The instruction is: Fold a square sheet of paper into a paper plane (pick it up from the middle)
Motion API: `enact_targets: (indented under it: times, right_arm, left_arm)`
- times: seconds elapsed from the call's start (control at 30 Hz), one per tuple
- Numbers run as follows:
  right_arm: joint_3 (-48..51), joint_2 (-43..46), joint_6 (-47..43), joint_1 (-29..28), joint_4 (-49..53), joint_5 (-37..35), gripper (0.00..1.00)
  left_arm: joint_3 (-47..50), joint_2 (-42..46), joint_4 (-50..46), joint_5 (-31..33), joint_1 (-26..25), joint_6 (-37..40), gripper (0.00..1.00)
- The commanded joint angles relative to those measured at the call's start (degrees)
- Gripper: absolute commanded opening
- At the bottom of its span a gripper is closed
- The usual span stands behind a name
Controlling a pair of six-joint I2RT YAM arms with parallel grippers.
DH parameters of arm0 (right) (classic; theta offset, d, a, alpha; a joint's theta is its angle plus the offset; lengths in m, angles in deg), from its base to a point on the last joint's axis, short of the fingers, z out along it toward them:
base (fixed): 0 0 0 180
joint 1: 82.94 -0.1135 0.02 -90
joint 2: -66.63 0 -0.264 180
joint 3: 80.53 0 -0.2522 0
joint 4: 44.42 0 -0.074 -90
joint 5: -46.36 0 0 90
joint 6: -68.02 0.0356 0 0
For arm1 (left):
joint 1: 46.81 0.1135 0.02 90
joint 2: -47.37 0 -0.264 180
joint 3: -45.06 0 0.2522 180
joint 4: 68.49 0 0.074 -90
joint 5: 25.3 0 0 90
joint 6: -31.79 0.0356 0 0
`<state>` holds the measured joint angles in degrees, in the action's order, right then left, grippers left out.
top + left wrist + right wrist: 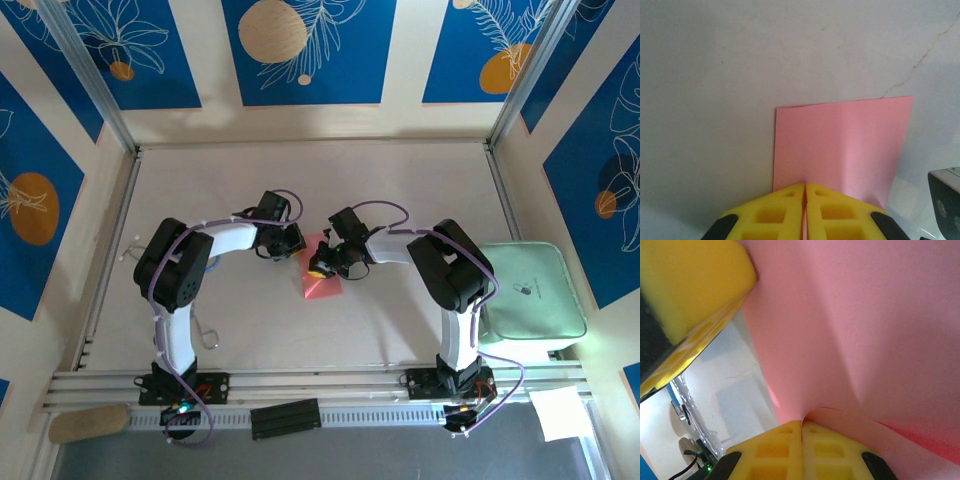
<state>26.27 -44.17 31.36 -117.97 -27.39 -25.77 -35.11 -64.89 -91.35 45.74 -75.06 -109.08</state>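
Note:
The square sheet of paper (322,280) is pink-red and sits at the table's middle between my two grippers. In the left wrist view the sheet (842,145) stretches away from the yellow fingers, with a soft crease down its middle. My left gripper (805,186) is shut on its near edge. My right gripper (802,423) is shut on another part of the sheet (850,330), which curls up and bends around the fingertips. From above, the left gripper (297,246) and the right gripper (321,265) nearly meet over the paper. The paper plane is out of view.
A pale green bin stands at the right edge beside the right arm. A white paper sheet (560,412) lies at the front right, a black strip (285,417) on the front rail and a tan object (88,423) at the front left. Blue patterned walls enclose the table.

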Motion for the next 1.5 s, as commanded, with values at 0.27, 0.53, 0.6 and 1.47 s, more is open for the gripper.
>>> enact_targets:
  times: [0.27, 0.53, 0.6, 1.47]
  right_arm:
    - [0.73, -0.99, -1.14, 0.47, 0.24, -0.77, 0.03]
    - [0.21, -2.46, -0.44, 0.4, 3.21, -1.08, 0.08]
    - [0.08, -2.95, -0.11, 0.47, 4.01, -1.15, 0.12]
    - [-2.2, -4.91, 1.33, 0.28, 11.57, -4.89, 0.13]
  left_arm:
    - [1.72, -1.55, -1.71, 0.95, 0.04, 0.61, 0.1]
    - [0.02, 1.01, -1.8, 0.19, 0.29, -0.19, 0.13]
    - [-0.36, 3.27, -1.62, 1.2, 0.55, -1.16, 0.15]
    - [15.23, 22.93, -3.88, 5.89, -2.68, -7.09, 0.1]
